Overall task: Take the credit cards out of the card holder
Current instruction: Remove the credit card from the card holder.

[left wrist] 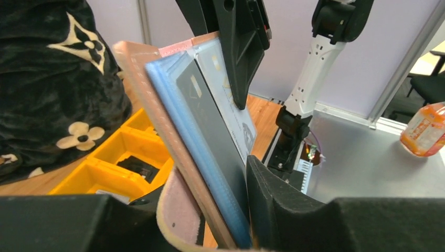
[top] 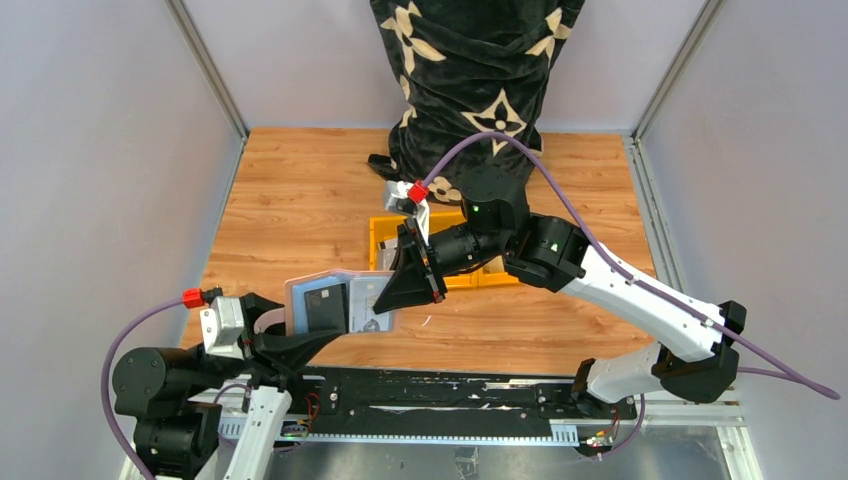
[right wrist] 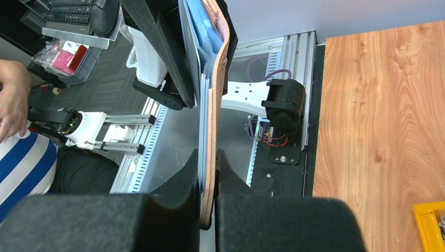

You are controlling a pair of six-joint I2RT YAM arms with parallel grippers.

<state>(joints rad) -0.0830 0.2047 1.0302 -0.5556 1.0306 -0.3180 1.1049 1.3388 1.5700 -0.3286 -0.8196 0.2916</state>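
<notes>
Progress: early days by the look of it. No card lies loose on the worktop (top: pixel 300 200) and none is clear of the holder, so pretty much the whole pull-out is left to do.
Left gripper (left wrist: pixel 210 202): clamped on the left end of the card holder, keeping it up off the worktop over the near edge, just in front of the arm bases.
Card holder (top: pixel 297 300): hangs in the air between the two arms, opened flat and facing up in the top view. It has a taupe-pink soft cover with a stitched edge, and light blue plastic sleeves are layered inside.
Credit cards (left wrist: pixel 212 131): tucked in the sleeves. One is dark grey and sits flat against the blue. Just right of it is a paler one with small printed marks.
Right gripper (right wrist: pixel 210 170): closed narrow on the opposite edge, with the cover and a blue-grey layer pinched between its fingers. Can't tell if an actual card is in that pinch or only sleeve.
Yellow tray (top: pixel 380 228): sits on the worktop behind the right gripper, partly hidden.
What's left: get a grip on just a card and slide it out while the left side holds firm.
</notes>
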